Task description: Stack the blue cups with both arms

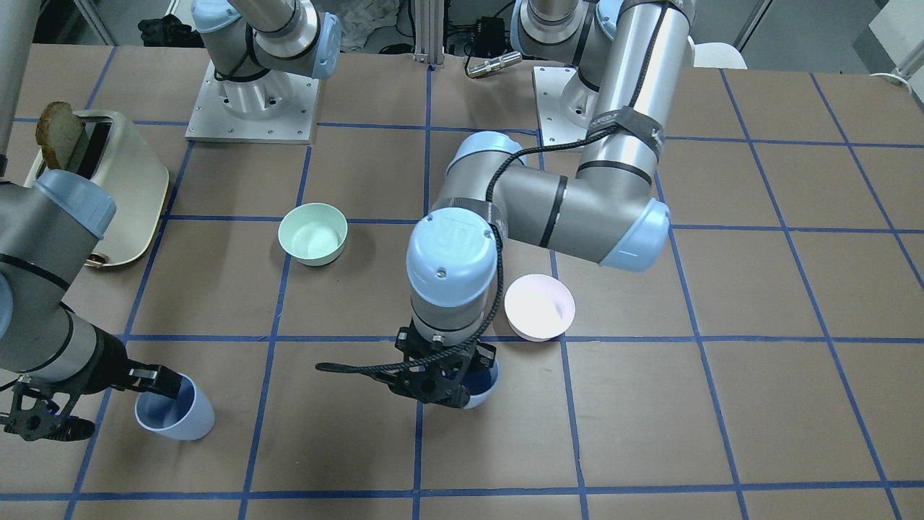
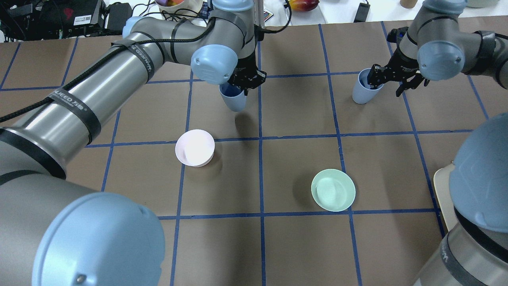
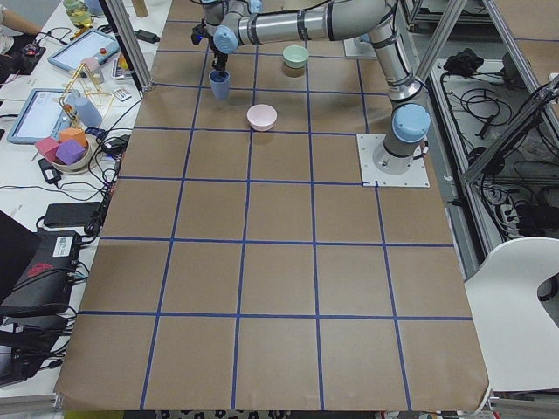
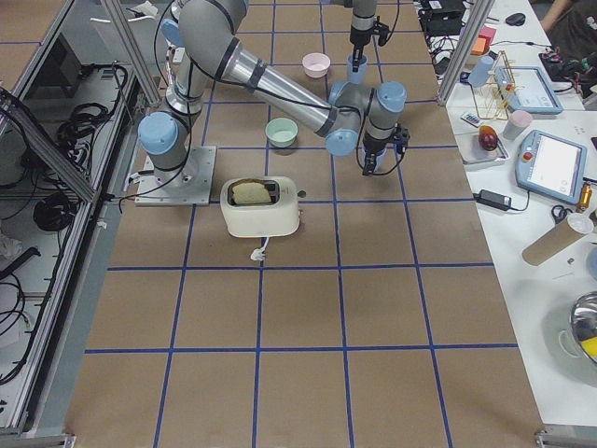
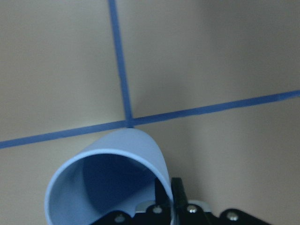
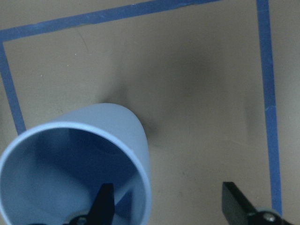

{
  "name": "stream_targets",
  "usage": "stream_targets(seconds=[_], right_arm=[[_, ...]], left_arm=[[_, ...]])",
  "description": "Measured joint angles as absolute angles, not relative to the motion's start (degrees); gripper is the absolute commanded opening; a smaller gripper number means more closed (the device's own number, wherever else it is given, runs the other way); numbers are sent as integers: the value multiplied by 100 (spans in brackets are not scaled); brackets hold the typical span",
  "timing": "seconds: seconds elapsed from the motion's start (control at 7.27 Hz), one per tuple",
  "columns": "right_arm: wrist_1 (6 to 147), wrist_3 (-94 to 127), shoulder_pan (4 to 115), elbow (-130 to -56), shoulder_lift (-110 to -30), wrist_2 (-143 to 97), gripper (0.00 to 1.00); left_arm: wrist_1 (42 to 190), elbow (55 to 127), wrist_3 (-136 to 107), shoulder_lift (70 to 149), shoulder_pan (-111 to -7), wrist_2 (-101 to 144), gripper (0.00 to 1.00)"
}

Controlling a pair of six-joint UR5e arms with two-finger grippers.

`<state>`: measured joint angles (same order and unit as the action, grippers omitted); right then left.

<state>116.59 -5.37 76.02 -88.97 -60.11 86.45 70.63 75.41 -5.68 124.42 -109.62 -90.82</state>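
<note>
My left gripper is shut on the rim wall of one blue cup. The left wrist view shows the pinch on that cup, one finger inside and one outside. Its shadow lies apart from it, so it seems slightly off the table. It also shows in the front view. The second blue cup stands upright on the table. My right gripper is open and straddles that cup's wall, one finger inside and the other well clear outside.
A pale pink bowl and a mint-green bowl sit on the brown table nearer the robot. A cream toaster holding a bread slice stands beside the right arm. Blue tape lines grid the table.
</note>
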Motion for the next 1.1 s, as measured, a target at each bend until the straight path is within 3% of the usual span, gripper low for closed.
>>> stream_targets(seconds=[0.28,0.41,0.55,1.1], right_arm=[[11693,-529,7602,-8863,-5981,8525,0],[11699,-504,7602,-8846,-5983,8514,0],[11697,-491,7602,-8795,-5992,8519,0],[10681,-424,7681,-7867,-6173,8528,0]], left_arm=[[7094,7854,-745,12324,-11362,-9040,0],[7102,7902,-759,12323,-11427,-9014,70],[7103,7921,-763,12365,-11455,-8977,100],[7141,7844,-767,12071,-11181,-8630,100]])
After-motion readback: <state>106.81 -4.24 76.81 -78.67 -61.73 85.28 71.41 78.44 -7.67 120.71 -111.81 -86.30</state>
